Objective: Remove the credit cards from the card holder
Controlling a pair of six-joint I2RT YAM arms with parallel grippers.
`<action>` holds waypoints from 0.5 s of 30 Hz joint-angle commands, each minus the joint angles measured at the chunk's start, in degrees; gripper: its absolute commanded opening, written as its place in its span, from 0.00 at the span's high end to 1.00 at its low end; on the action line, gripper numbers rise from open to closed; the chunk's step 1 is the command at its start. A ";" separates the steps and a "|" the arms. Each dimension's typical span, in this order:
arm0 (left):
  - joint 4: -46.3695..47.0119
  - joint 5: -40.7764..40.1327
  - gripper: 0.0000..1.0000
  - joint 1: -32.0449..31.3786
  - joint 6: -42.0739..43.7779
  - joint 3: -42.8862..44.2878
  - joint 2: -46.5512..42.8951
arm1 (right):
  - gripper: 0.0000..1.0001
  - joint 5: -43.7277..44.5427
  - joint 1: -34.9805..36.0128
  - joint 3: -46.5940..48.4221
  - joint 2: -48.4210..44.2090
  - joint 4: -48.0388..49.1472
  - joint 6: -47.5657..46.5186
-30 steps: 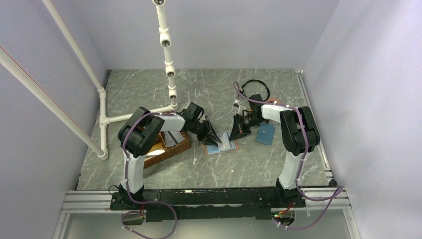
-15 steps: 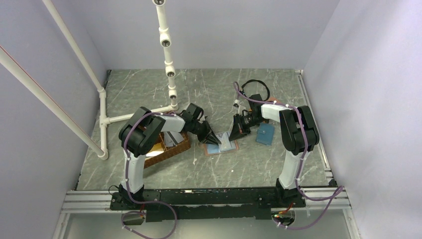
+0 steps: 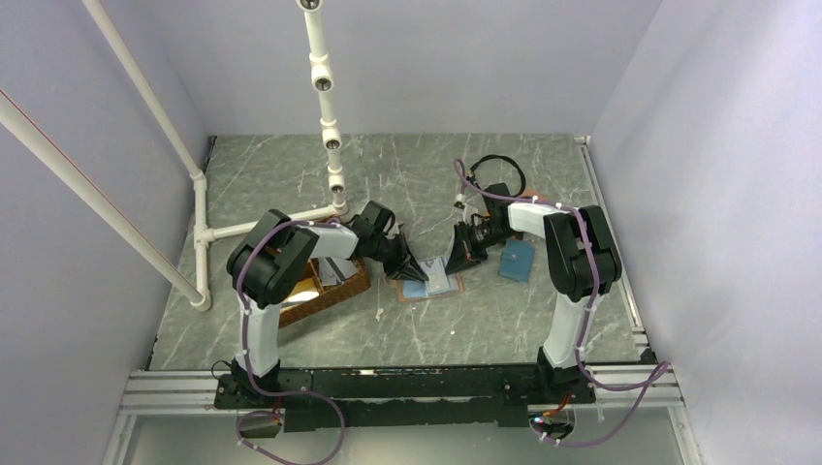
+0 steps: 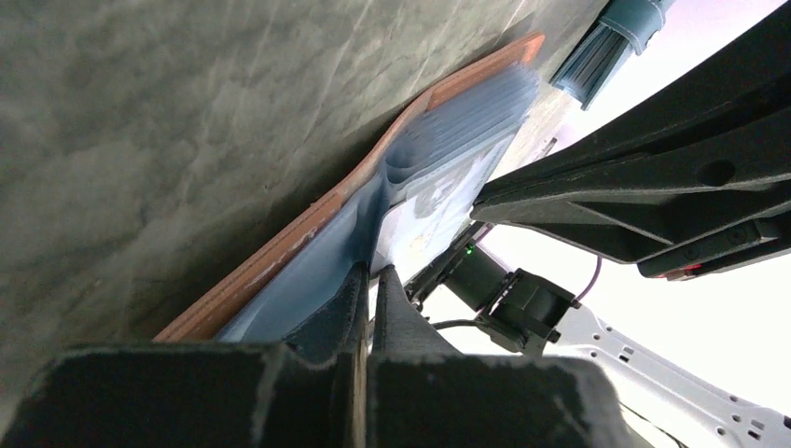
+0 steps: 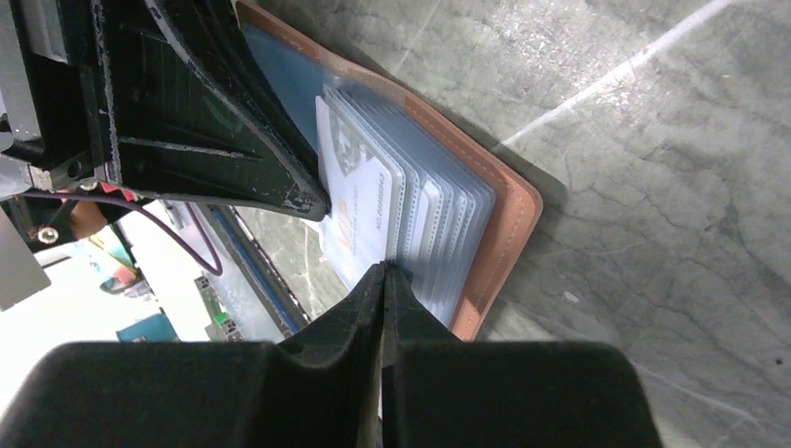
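The salmon-pink card holder lies open on the table between both arms, its clear sleeves fanned out. A pale credit card with orange print lies on top of the sleeves. My left gripper is shut, its tips pinching the near edge of that card beside the light-blue pocket. My right gripper is shut on the edge of a clear sleeve at the holder's opposite side. From above, the left gripper and right gripper meet over the holder from either side.
A teal-blue wallet lies just right of the right gripper. A brown wicker tray holding flat items sits under the left arm. White pipe framing stands at the left, and a black cable loop lies at the back.
The left gripper's jaws have closed at the card's edge. The left arm has shifted slightly. The right arm and the card holder have stayed where they were.
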 commanded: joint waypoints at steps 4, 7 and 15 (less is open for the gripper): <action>-3.17 -2.43 1.00 0.57 3.67 -1.68 -6.02 | 0.94 14.29 1.69 -2.73 2.91 2.30 -5.28; -2.81 -2.26 1.00 0.92 3.57 -3.20 -7.11 | 0.94 14.28 1.69 -2.77 2.70 2.22 -5.40; -2.53 -2.71 1.00 1.80 3.84 -5.88 -9.97 | 0.92 14.75 1.61 -3.19 1.98 2.45 -5.79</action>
